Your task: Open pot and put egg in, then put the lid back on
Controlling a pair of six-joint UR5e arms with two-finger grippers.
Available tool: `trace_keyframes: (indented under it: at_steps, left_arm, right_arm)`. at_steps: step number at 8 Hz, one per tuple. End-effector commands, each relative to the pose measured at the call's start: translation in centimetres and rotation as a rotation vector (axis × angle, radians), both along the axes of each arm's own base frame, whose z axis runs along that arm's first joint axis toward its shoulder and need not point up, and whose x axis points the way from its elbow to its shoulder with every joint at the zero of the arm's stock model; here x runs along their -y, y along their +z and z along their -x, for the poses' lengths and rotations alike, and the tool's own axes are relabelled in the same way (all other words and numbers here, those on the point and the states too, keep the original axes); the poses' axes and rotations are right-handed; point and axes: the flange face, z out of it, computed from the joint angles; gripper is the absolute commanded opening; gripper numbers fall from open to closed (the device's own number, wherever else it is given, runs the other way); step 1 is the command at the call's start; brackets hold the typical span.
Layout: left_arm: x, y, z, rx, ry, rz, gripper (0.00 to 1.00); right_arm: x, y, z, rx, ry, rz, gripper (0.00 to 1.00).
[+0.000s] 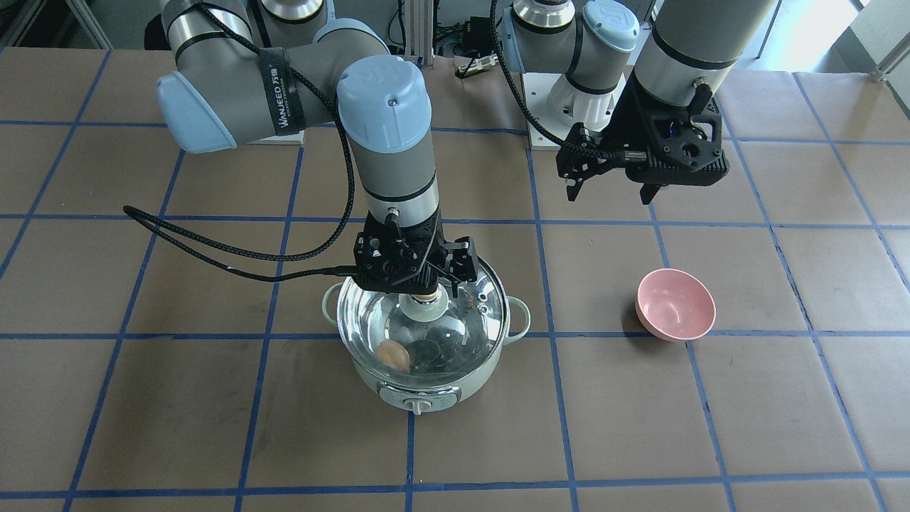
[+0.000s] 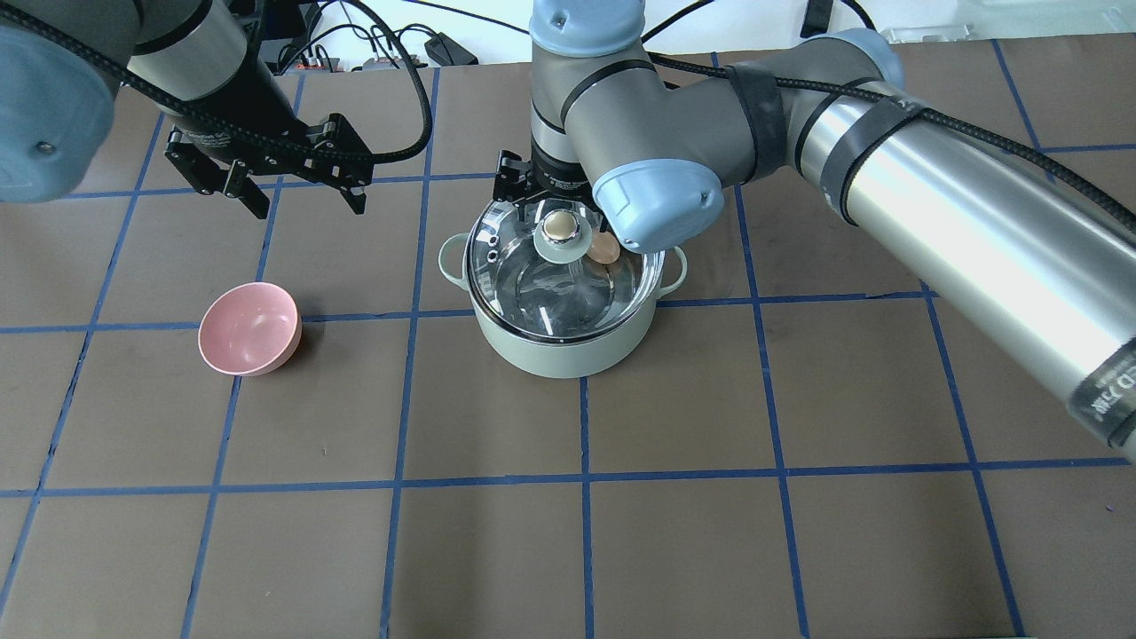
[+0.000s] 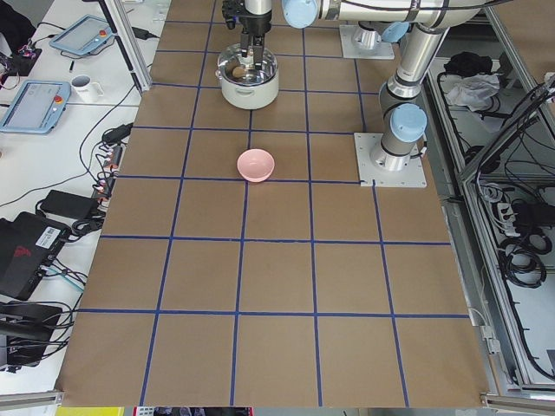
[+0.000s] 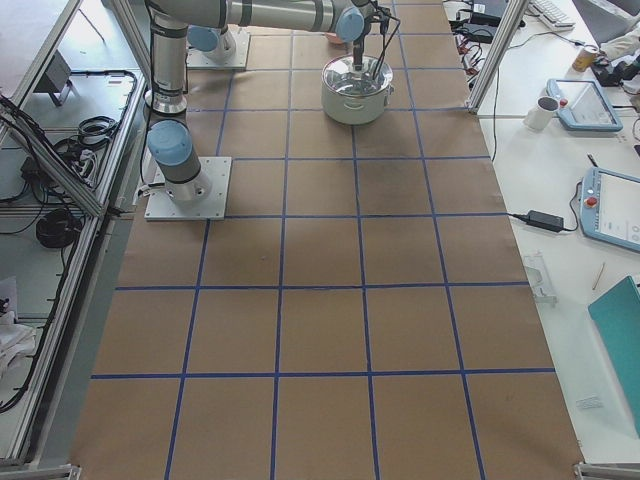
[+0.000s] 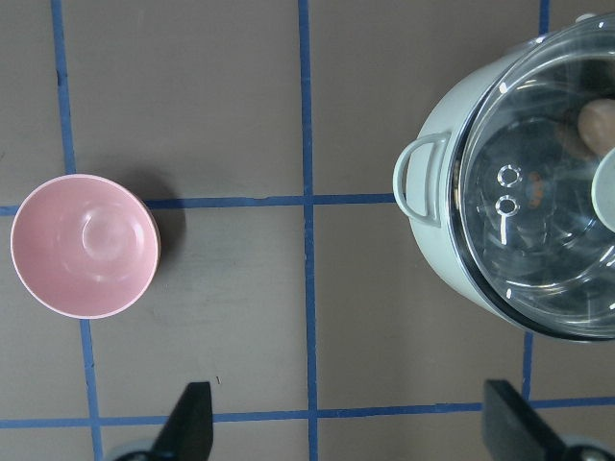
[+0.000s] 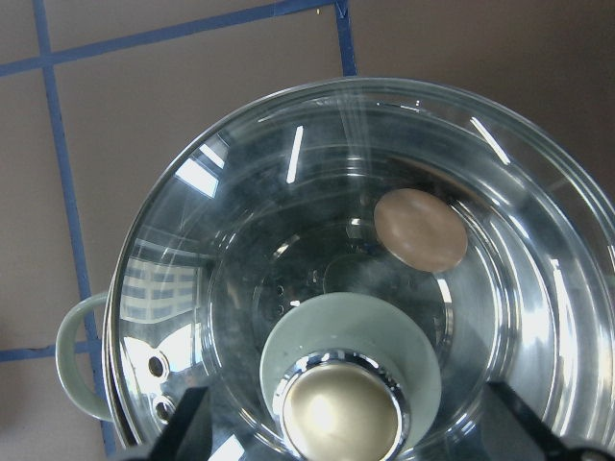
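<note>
Your right gripper (image 6: pixel 346 427) straddled the knob (image 2: pixel 562 227) of the lid (image 6: pixel 288 192), fingers spread clear of it. I judged this a release, since the lid sat on the pot (image 2: pixel 559 355). Noted the egg (image 6: pixel 420 229) inside the pot, under the glass. Your left gripper (image 5: pixel 348 413) hung spread and empty, well off the pot, out of the way.

one pot (image 2: pixel 559 355), one lid (image 2: pixel 519 277), one egg (image 2: pixel 605 250), one bowl (image 2: pixel 248 328)
</note>
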Motion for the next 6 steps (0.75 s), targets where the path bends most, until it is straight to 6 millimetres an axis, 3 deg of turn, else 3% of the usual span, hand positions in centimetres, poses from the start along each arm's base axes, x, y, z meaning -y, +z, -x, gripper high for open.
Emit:
trace_keyframes:
  at_steps: [1,2,3,5,6]
  left_arm:
    - [-0.1,0.1,-0.4,0.019,0.004,-0.006,1.00]
    - [0.0,0.1,-1.4,0.067,0.016,-0.005,1.00]
    - [0.1,0.0,-1.5,0.071,0.017,-0.006,1.00]
    - [0.1,0.0,-1.5,0.070,0.017,-0.006,1.00]
    - [0.1,0.0,-1.4,0.071,0.016,-0.006,1.00]
  right_arm:
    - [0.3,0.6,0.6,-0.002,-0.007,0.012,1.00]
    - [1.1,2.1,2.4,-0.001,0.009,0.036,1.00]
    - [1.4,4.3,5.9,-0.017,0.065,0.048,1.00]
    - [0.2,8.9,12.7,-0.058,0.171,0.014,1.00]
    - [-1.5,12.3,15.2,-0.061,0.201,0.032,1.00]
